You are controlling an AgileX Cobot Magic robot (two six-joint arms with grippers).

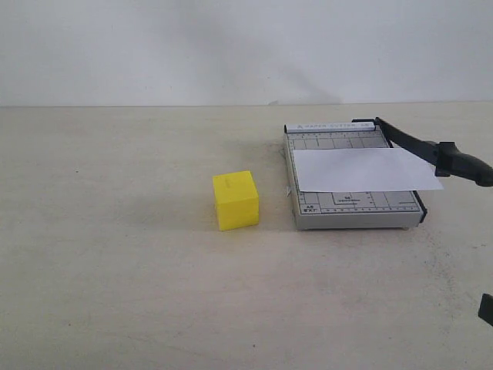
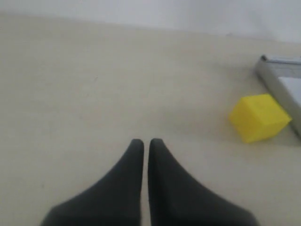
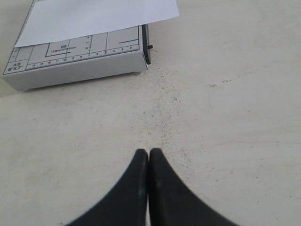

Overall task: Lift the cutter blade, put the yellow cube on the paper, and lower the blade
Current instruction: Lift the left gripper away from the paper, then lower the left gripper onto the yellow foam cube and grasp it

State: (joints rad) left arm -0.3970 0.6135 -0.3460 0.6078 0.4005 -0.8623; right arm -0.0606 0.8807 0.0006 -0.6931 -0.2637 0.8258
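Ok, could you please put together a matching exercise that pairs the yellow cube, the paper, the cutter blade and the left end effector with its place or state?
1. yellow cube
2. paper
3. cutter blade
4. left end effector

A. shut, holding nothing
B. lying on the cutter base
C. on the table, beside the base
D. handle jutting out past the base

Pairs: 1-C, 2-B, 3-D, 4-A
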